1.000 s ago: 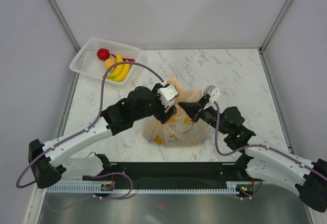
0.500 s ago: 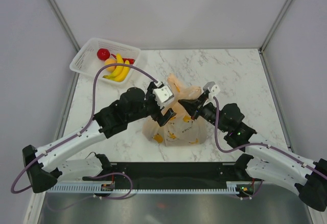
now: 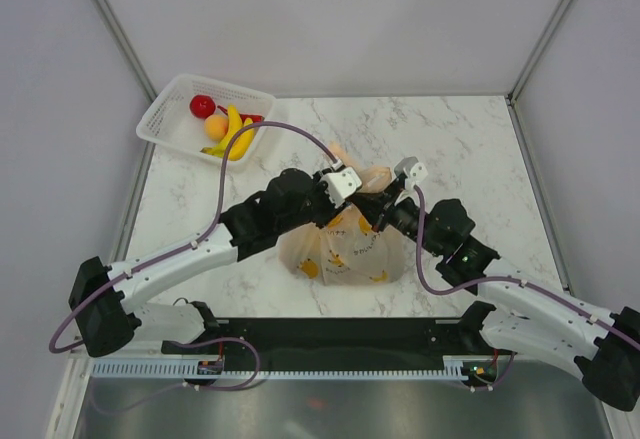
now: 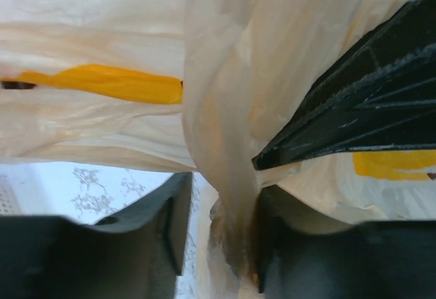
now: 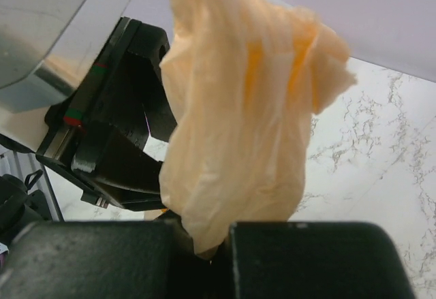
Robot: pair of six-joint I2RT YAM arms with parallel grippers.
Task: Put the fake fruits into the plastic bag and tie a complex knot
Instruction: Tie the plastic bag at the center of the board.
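Note:
The peach plastic bag (image 3: 342, 251) with yellow prints stands mid-table, its handle strips bunched at the top (image 3: 368, 179). I cannot make out a knot in that bunch. My left gripper (image 3: 338, 197) is at the bag's top left. In the left wrist view its jaws (image 4: 219, 207) are open around a hanging handle strip (image 4: 225, 142), which lies against one finger with a gap to the other. My right gripper (image 3: 385, 211) is shut on the bunched plastic (image 5: 238, 108), pinched between its fingers (image 5: 218, 234). Fake fruits lie in the white basket (image 3: 160, 119): red apple (image 3: 202, 106), peach (image 3: 216, 126), bananas (image 3: 236, 135).
The basket sits at the table's far left corner against the left wall. Bare marble lies right of and behind the bag (image 3: 470, 149). The left gripper's black body (image 5: 116, 129) is close beside the plastic held by the right gripper.
My left gripper has barely moved at the bag's top, and has narrowed from wide open around a handle strip. My right gripper has stayed shut on the bag, shifting slightly left.

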